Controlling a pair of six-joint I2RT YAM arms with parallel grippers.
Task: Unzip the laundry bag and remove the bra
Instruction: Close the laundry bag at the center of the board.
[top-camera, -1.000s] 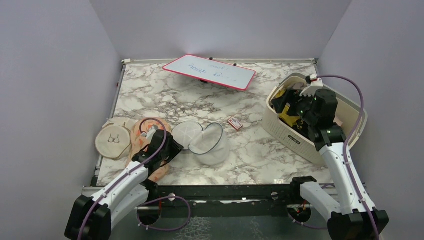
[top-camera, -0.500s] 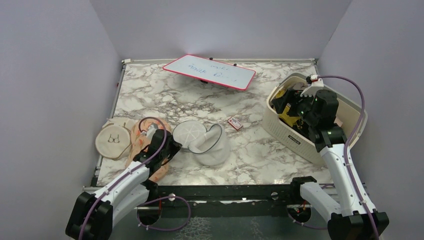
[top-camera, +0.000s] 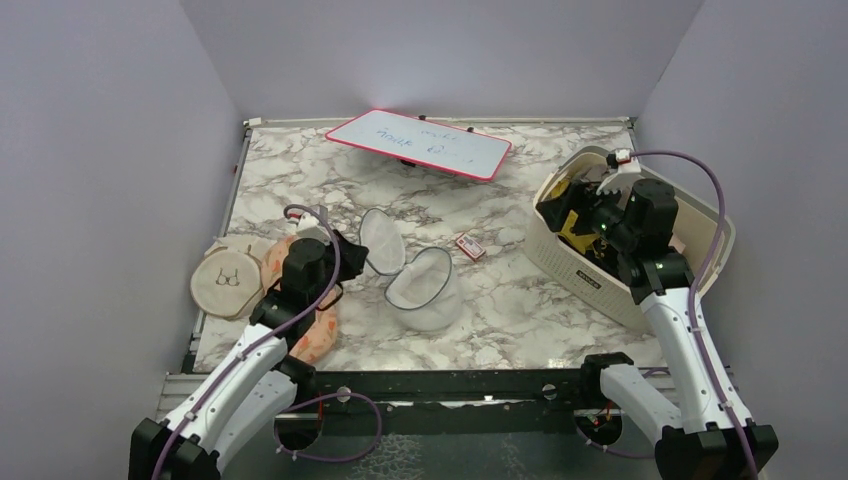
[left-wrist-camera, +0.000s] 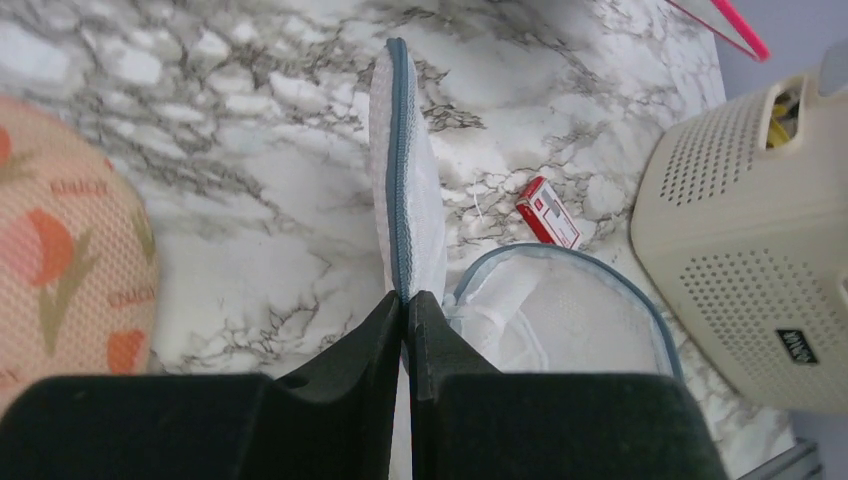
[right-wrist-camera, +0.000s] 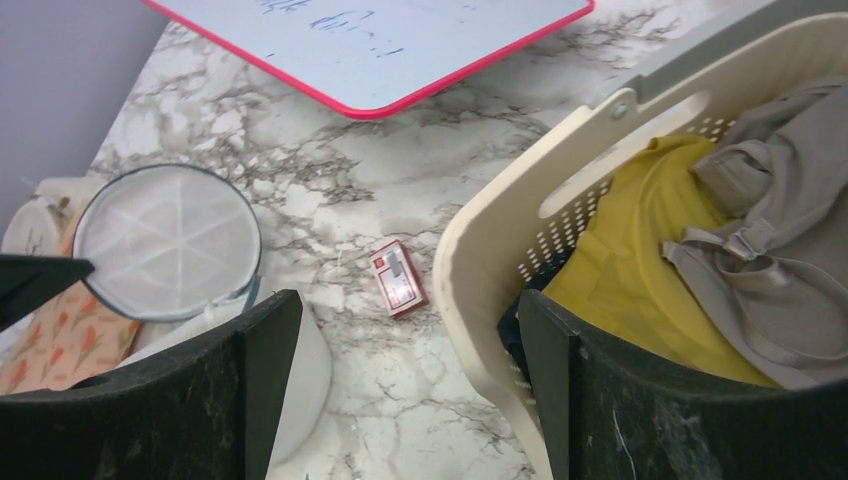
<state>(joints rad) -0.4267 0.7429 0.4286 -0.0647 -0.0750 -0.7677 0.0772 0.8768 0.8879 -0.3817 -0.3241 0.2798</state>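
The white mesh laundry bag (top-camera: 422, 292) stands unzipped in the middle of the table, and its inside looks empty in the left wrist view (left-wrist-camera: 560, 325). My left gripper (top-camera: 350, 250) (left-wrist-camera: 405, 297) is shut on the grey-blue zipper rim of the bag's round lid (top-camera: 381, 242) (left-wrist-camera: 410, 190) and holds it up on edge, left of the bag. The lid also shows in the right wrist view (right-wrist-camera: 167, 240). A mustard-yellow soft garment (right-wrist-camera: 640, 260) lies in the basket (top-camera: 575, 228). My right gripper (top-camera: 597, 212) (right-wrist-camera: 405, 390) is open and empty above the basket's near rim.
The cream perforated basket (top-camera: 600, 282) at right also holds a grey strapped garment (right-wrist-camera: 760, 230). A small red box (top-camera: 470, 247) lies between bag and basket. A red-edged whiteboard (top-camera: 420, 143) is at the back. A beige pouch (top-camera: 226, 281) and an orange patterned pouch (top-camera: 305, 330) lie left.
My left gripper has risen and moved back, lifting the lid from lying flat beside the bag to standing on edge. The right arm has barely moved.
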